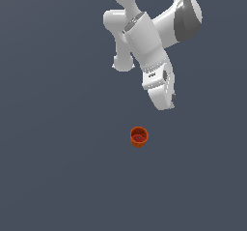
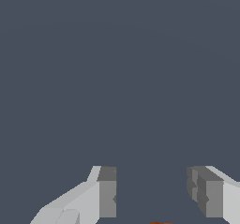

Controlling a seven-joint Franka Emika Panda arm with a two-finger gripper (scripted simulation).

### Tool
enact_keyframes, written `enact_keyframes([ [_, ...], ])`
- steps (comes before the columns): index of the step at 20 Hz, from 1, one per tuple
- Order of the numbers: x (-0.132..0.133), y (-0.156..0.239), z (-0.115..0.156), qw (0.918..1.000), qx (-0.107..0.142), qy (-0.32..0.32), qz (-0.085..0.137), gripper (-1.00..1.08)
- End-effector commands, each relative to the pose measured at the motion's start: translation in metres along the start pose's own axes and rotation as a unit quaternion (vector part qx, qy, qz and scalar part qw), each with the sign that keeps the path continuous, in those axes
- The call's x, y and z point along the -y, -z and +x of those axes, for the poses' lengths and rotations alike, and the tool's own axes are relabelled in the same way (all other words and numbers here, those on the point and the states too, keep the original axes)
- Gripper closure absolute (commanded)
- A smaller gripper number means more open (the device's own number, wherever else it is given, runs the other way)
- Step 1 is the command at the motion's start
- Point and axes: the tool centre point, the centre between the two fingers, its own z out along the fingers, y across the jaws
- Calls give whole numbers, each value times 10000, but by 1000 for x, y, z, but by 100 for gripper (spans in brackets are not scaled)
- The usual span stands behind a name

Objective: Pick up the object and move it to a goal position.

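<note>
A flat, dark blue-grey floor (image 1: 53, 167) fills the whole scene. Over it hangs the white Panda arm (image 1: 149, 27), reaching in from the top of the exterior view, its wrist angled down toward the surface. At its end the gripper (image 2: 153, 192) is spread wide: in the wrist view the two grey-padded fingers (image 2: 108, 192) stand well apart with bare floor showing between them, and nothing is gripped. The small orange-red cup (image 1: 139, 137) sits upright on the floor, apart from the arm, below the hand and toward the exterior view's left (only a sliver of its rim shows at the wrist picture's edge)
</note>
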Motion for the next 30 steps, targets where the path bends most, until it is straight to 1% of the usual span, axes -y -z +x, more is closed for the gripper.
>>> enact_keyframes([
  [1, -5, -20, -31, 10000, 1, 62, 31, -20],
  [8, -14, -60, -114, 9999, -37, 127, 73, -20],
  [11, -15, -70, -140, 9999, -56, 130, 72, -20],
  [15, -16, -78, -166, 9999, -76, 127, 64, -20],
  [20, -16, -83, -183, 9999, -90, 122, 55, -20],
  [30, -19, -80, -186, 9999, -119, 78, 63, -20],
])
